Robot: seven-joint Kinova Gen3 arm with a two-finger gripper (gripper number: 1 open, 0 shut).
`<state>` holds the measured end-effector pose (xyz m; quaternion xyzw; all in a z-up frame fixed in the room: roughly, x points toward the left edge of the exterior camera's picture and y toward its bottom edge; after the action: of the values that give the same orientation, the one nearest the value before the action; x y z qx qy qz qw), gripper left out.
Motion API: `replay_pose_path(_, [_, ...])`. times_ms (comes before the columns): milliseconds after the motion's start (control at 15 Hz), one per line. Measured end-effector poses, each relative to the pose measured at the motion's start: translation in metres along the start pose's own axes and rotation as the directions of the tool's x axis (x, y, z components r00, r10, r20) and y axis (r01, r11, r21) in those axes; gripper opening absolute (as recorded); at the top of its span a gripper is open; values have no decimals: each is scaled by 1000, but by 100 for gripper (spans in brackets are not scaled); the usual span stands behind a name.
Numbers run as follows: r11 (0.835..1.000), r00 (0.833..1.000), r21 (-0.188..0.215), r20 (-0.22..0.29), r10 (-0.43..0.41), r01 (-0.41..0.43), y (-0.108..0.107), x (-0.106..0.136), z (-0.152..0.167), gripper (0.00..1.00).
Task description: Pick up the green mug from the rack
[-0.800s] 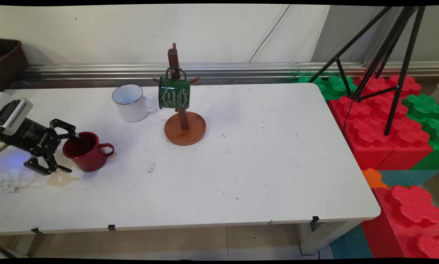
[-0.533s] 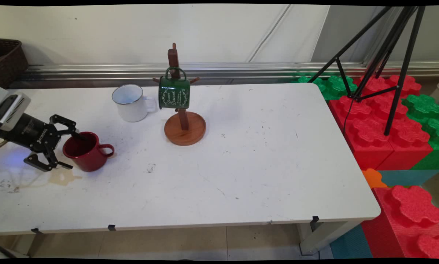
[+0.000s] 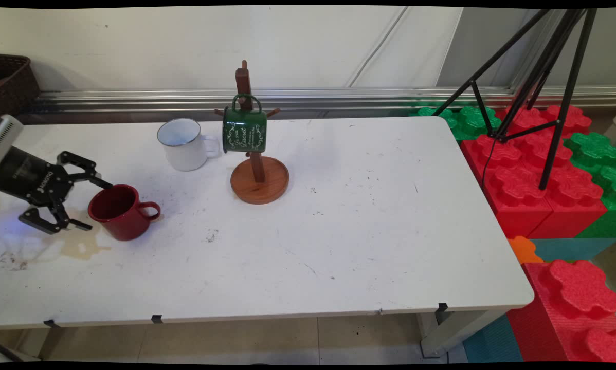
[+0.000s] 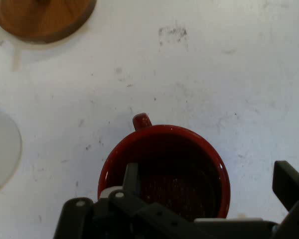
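Observation:
A red mug (image 3: 119, 213) stands upright near the table's left end, handle pointing right. My gripper (image 3: 97, 206) is open just left of it and tilted down toward it. One fingertip sits at the mug's far left rim, the other hangs over the table on the near left. In the hand view the red mug (image 4: 179, 164) lies right below the gripper (image 4: 209, 175). The left finger (image 4: 131, 177) shows over the mug's inside and the right finger (image 4: 288, 181) stands outside its wall. The mug looks empty.
A white enamel mug (image 3: 183, 144) stands behind, next to a wooden mug tree (image 3: 259, 180) with a green mug (image 3: 244, 131) hung on it. My gripper's shadow falls on the white table (image 3: 364, 231). A brown basket (image 3: 10, 82) sits back left. A tripod (image 3: 539, 77) and foam blocks (image 3: 534, 174) stand right.
My gripper has drawn back to the left and risen a little, its far finger coming out from inside the red mug to the rim. The mug has stayed put.

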<state>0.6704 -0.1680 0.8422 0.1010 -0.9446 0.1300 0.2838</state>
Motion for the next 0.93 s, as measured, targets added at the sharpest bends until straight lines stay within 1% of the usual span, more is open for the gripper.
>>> replay_pose_path(467, [998, 996, 9, -49, -68, 68, 2, 6, -29, 100])
replay_pose_path(933, [990, 983, 11, -114, -142, 144, 2, 13, -49, 100])
